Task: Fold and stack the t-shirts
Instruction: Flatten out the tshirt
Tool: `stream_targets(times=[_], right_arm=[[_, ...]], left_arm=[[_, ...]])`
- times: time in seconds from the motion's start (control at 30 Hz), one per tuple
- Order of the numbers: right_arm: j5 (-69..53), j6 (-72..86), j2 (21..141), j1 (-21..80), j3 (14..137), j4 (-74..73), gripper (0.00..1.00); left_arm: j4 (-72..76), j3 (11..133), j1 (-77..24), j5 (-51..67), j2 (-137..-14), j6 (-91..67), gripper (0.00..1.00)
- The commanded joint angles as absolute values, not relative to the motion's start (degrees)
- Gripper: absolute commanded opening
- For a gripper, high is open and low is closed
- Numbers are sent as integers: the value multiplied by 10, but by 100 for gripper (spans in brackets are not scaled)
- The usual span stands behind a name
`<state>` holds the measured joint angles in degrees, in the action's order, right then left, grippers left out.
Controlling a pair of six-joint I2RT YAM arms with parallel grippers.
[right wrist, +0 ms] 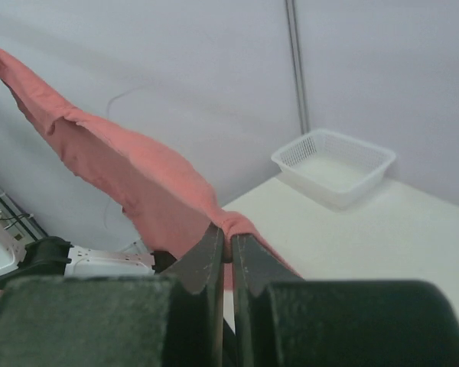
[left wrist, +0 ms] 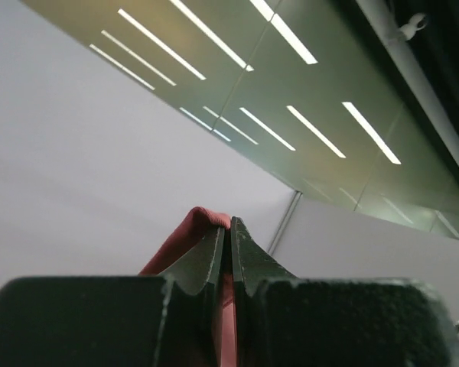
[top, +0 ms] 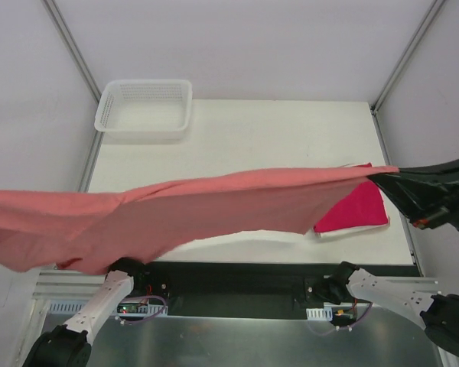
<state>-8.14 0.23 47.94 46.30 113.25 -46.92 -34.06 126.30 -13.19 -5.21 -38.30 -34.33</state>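
Aloft, the salmon-pink t-shirt (top: 214, 202) hangs stretched left-to-right over the surface (top: 252, 138), left hand (left wrist: 229, 233) and right hand (right wrist: 228, 245) each clamped on an end, the apparently folded crimson t-shirt (top: 356, 210) lying nearer the right.

White bench, two things on it

The pale bench (top: 275, 145) carries a white plastic mesh basket (top: 143, 127) at its far left corner, upright and with nothing visible inside. Well apart from it, near the right front edge, a crimson-magenta t-shirt (top: 356, 208) lies folded flat in a rough square; a thin white strip shows just under its near side.
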Motion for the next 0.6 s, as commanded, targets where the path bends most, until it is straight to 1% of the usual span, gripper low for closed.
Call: stream_targets(times=[0.0, 0.03, 0.13, 0.17, 0.2, 0.27, 0.3, 0.33, 0.37, 0.4, 0.43, 0.47, 0.5, 0.57], right_arm=[[-116, -41, 486, 461, 1173, -476, 1], [-102, -45, 487, 462, 1173, -475, 1], [-10, -52, 507, 462, 1172, -487, 1], [53, -57, 516, 462, 1171, -490, 1], [124, -63, 546, 461, 1162, -495, 1], [190, -76, 569, 462, 1143, -491, 1], [260, -80, 580, 462, 1133, -489, 1], [300, -85, 600, 461, 1120, -473, 1], [336, -105, 610, 457, 1104, -462, 1], [387, -112, 633, 447, 1079, -454, 1], [402, -112, 647, 434, 1068, -448, 1], [402, -106, 660, 396, 1056, -444, 1], [359, -94, 689, 370, 1023, -441, 1], [273, -68, 721, 304, 984, -420, 1]], left_arm=[[-319, 1322, -136, -6, -434, -300, 0], [-316, 1322, -136, -10, -445, -294, 0], [-313, 1316, -136, -28, -473, -282, 0], [-311, 1311, -136, -34, -482, -278, 0], [-307, 1297, -136, -69, -497, -266, 0], [-296, 1274, -136, -107, -522, -241, 0], [-295, 1242, -136, -129, -531, -232, 0], [-293, 1219, -136, -177, -539, -224, 0], [-280, 1195, -136, -198, -556, -203, 0], [-269, 1140, -136, -220, -565, -193, 0], [-256, 1108, -136, -278, -574, -188, 0], [-226, 1077, -136, -301, -592, -178, 0], [-211, 1017, -134, -325, -602, -174, 0], [-180, 954, -121, -334, -629, -180, 0]])
